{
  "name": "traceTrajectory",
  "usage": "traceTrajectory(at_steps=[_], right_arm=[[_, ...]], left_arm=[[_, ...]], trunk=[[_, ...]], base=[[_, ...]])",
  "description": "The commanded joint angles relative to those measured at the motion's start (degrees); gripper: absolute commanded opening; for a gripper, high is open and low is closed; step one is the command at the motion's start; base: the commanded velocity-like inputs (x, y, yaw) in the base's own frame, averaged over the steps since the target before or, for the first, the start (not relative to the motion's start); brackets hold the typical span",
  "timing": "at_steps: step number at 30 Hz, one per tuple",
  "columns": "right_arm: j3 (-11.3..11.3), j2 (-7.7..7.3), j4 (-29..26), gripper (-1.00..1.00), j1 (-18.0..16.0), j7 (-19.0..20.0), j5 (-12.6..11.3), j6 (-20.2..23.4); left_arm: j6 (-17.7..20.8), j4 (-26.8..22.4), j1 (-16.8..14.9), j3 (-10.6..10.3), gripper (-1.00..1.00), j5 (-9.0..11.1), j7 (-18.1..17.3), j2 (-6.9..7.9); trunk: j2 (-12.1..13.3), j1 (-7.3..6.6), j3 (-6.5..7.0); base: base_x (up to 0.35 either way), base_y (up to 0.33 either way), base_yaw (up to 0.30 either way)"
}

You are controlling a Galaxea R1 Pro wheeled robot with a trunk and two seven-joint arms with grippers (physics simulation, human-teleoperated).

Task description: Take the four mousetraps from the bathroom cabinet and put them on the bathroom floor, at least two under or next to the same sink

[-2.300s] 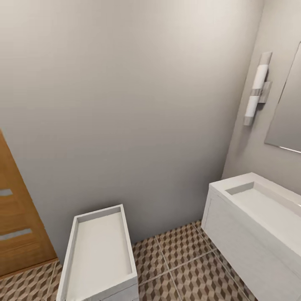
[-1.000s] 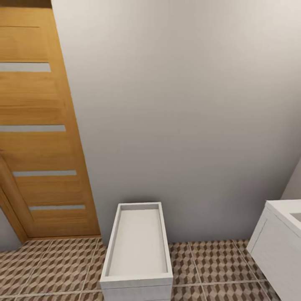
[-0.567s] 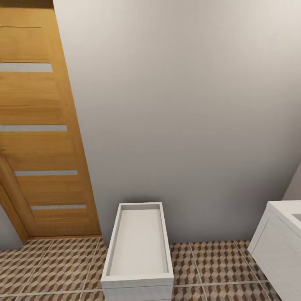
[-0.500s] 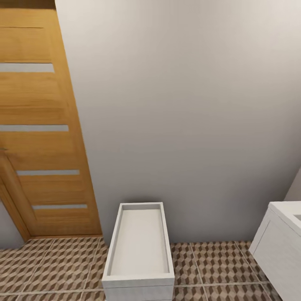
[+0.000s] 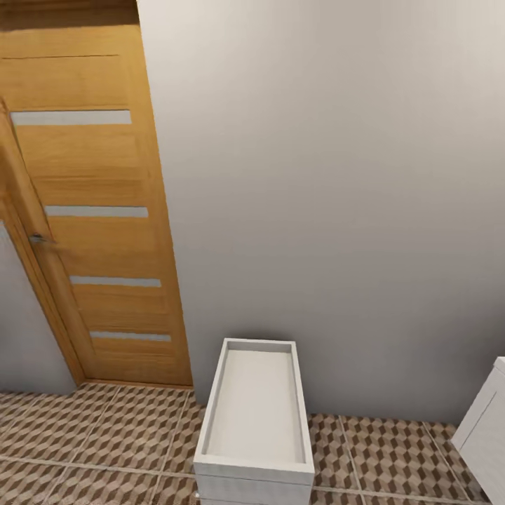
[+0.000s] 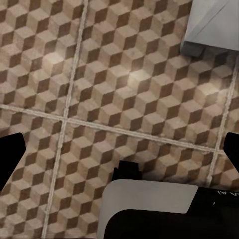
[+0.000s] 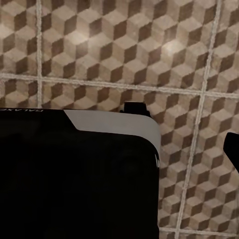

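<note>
Head view: a white cabinet [image 5: 256, 414] stands at 6 o'clock against the grey wall [image 5: 330, 182], a wooden door [image 5: 98, 210] at 9 o'clock, the sink [image 5: 485, 435] corner at 4 o'clock. Both wrist views face the floor [image 6: 124, 84]. The left gripper [image 6: 119, 152] is spread wide and holds nothing; the right gripper's state cannot be told.

The sink [image 5: 484, 435] is cut off by the head view's right edge, so just a white corner of its front shows, and the low white cabinet [image 5: 254, 463] loses its front to the bottom edge. The wooden door [image 5: 91, 210] runs out past the top and left edges. In the left wrist view both dark fingertips [image 6: 10, 159] are clipped at the picture's sides with floor tiles [image 6: 124, 89] between them, and a grey-white corner [image 6: 211, 27] beyond the jaws is too cropped to identify.
</note>
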Motion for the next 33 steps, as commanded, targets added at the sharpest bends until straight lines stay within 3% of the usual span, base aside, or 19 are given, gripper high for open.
traceTrajectory(at_steps=[1, 33], right_arm=[[0.1, -0.02, 0.2, 1.00, -0.1, 0.1, 0.0, -0.3], [0.1, 0.06, 0.2, 1.00, -0.1, 0.1, 0.0, -0.1]], left_arm=[[-0.2, 0.1, -0.1, 0.4, 1.00, -0.6, 0.2, 0.00], [-0.2, 0.1, -0.1, 0.4, 1.00, -0.6, 0.2, 0.00]], trunk=[[0.0, 0.00, -0.07], [0.0, 0.00, -0.07]], base=[[0.000, 0.000, 0.271], [0.000, 0.000, 0.277]])
